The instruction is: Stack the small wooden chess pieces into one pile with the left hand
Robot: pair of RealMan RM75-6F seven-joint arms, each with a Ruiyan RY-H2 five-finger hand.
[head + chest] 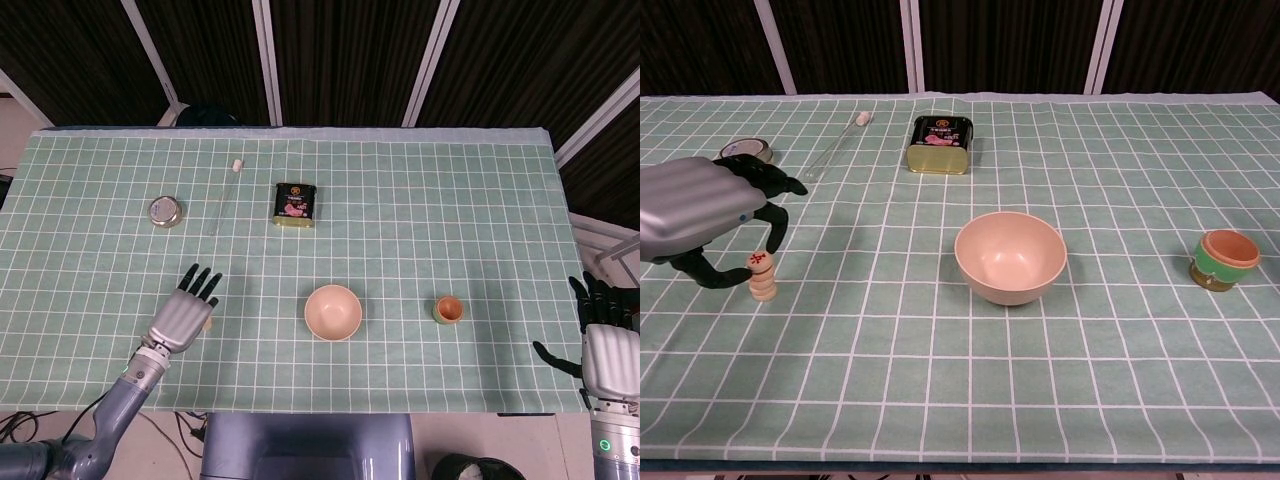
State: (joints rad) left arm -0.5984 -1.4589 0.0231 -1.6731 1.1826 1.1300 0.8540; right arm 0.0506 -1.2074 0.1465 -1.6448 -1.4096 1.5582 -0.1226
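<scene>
Left robot hand pinches top round wooden chess piece on pile; right robot hand fingers apart.

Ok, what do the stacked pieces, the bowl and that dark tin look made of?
Stacked pieces: pale, matte discs, look like unfinished wood; red mark on top. Bowl: smooth, even pinkish-beige with a soft sheen, probably plastic or melamine, possibly glazed ceramic. Dark tin: rounded corners, printed label and glossy gold edge suggest metal.

Upright stack of wooden chess pieces, red-marked top
</scene>
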